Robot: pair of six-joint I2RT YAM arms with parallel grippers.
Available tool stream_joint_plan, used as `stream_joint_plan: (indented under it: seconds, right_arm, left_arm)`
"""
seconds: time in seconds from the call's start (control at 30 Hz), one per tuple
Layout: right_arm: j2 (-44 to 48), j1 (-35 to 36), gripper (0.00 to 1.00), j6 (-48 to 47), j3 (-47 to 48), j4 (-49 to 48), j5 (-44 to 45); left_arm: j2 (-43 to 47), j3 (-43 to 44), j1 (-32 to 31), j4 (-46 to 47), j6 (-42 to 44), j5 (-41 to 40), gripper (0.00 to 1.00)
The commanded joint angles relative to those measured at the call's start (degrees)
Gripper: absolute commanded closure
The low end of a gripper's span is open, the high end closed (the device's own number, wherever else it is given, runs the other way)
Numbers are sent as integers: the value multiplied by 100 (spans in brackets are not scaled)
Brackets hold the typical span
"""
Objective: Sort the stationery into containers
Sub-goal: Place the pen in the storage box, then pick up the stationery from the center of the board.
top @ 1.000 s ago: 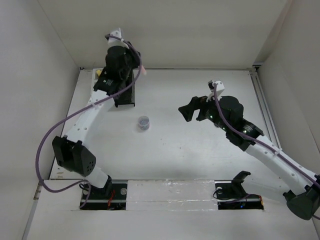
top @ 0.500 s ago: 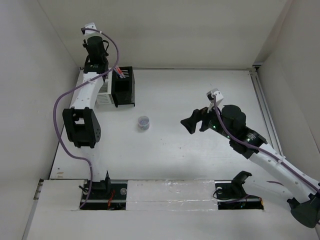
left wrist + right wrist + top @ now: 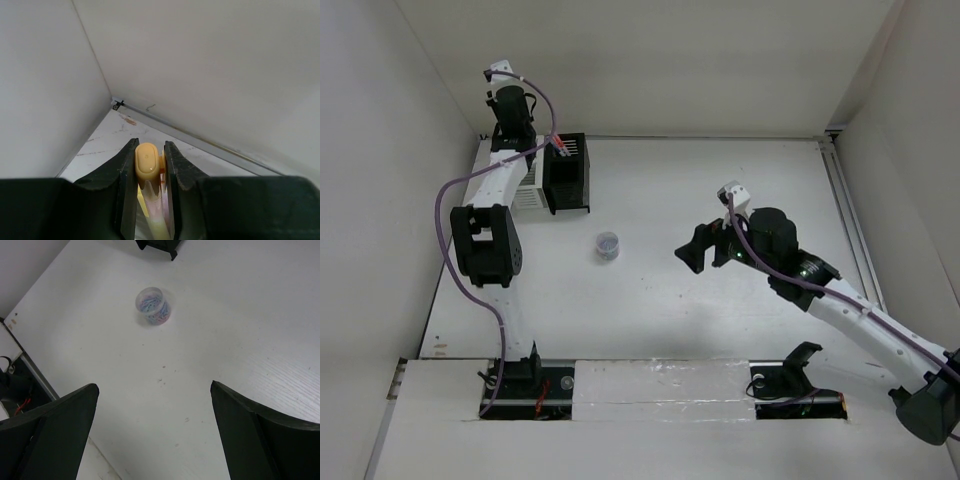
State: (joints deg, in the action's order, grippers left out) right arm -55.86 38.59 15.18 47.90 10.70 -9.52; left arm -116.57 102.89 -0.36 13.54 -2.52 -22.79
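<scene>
The left claw [image 3: 150,150] is closed on a yellow marker [image 3: 146,159]. Its two dark fingers [image 3: 127,165] press the marker from either side, and the rounded yellow cap sits level with the fingertips. The marker's barrel runs back toward the camera between them. This claw is lifted off the surface [image 3: 720,330] and points toward the far left corner, where two pale walls [image 3: 210,65] meet.

In the top view the two joined boxes stand at about 11 o'clock on the surface. The white box [image 3: 527,186] is on the left and the black box [image 3: 567,178] touches it on the right. A couple of reddish pen ends [image 3: 560,150] show at the black box's far left corner.

The right claw [image 3: 153,386] is spread wide with nothing between its fingers, and it hangs above the bare surface. A small round tub [image 3: 154,306] of coloured clips stands upright at 12 o'clock from the gap in the right wrist view. In the top view it lies at 9 o'clock from that claw and well apart from it. The tub is at about 5 o'clock from the black box, with clear space all round it.
</scene>
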Motion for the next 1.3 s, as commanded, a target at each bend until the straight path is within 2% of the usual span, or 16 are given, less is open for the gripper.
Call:
stream_joint_plan:
  seconds: [0.0, 0.5, 0.63, 0.67, 0.77, 0.8, 0.93, 1.0, 1.07, 1.2, 1.27]
  right_arm:
    - [-13, 0, 0, -85, 88, -261, -129]
    - [-268, 0, 0, -85, 193, -384, -129]
    - [-154, 52, 0, -33, 193, -384, -182]
    - [-154, 52, 0, -33, 141, -384, -182]
    - [-101, 52, 0, -33, 141, -384, -235]
    - [-49, 52, 0, -33, 141, -384, -235]
    - [4, 52, 0, 20, 141, -384, -235]
    - [4, 52, 0, 20, 141, -384, -235]
    - [4, 52, 0, 20, 141, -384, -235]
    - [-109, 52, 0, 20, 246, -323, -16]
    - [-110, 52, 0, 20, 308, -236, 151]
  left_arm:
    - [-14, -67, 89, 527, -63, 28, 100]
    - [47, -481, 98, 580, -372, 723, 99]
    - [100, -551, 98, 580, -372, 776, 86]
    - [100, -551, 98, 580, -372, 776, 80]
    - [100, -603, 45, 580, -372, 828, 59]
    - [100, -673, 45, 580, -372, 828, 39]
    - [389, -831, -86, 772, -372, 593, 15]
    - [512, -885, -87, 773, -310, 591, 11]
    - [784, -885, -87, 773, -310, 591, 0]
    - [1312, -579, -280, 335, -372, 503, 0]
    - [1452, 60, -533, -278, -135, 328, 0]
